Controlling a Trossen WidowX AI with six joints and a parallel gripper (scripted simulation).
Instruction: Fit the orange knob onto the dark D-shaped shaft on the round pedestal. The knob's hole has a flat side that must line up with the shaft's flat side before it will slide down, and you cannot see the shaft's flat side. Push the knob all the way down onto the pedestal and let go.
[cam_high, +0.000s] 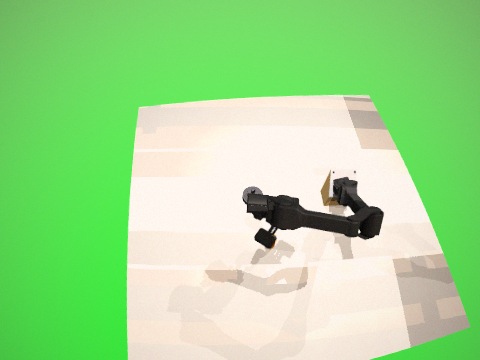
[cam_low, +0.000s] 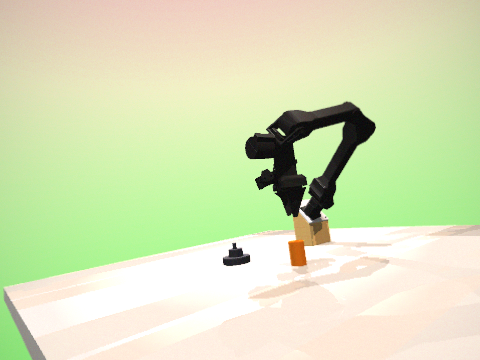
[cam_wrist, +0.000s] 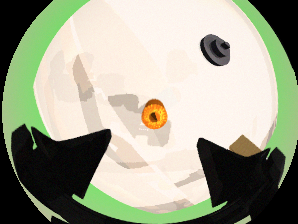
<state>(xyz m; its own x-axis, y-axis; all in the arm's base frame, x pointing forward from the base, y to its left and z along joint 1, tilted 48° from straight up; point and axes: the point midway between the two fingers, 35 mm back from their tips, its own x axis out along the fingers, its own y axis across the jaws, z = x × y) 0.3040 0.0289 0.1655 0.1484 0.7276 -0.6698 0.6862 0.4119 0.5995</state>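
Observation:
The orange knob (cam_low: 297, 254) (cam_wrist: 155, 107) stands upright on the table, hole up, apart from the pedestal; only a sliver of it shows in the top view. The dark round pedestal (cam_high: 247, 192) (cam_low: 236, 259) (cam_wrist: 212, 50) stands with its thin shaft pointing up and nothing on it. Part of it is hidden by the arm in the top view. My gripper (cam_low: 292, 214) (cam_wrist: 155, 139) is wide open and empty. It hangs above the knob, which shows between and beyond the fingertips in the wrist view. The shaft's flat side cannot be made out.
The arm's wooden base block (cam_high: 326, 191) (cam_low: 311, 233) (cam_wrist: 244, 145) stands behind the knob in the exterior view and behind the right finger in the wrist view. The table (cam_high: 175, 210) (cam_low: 150, 310) has its far left edge beyond the pedestal. Arm shadows fall around the knob.

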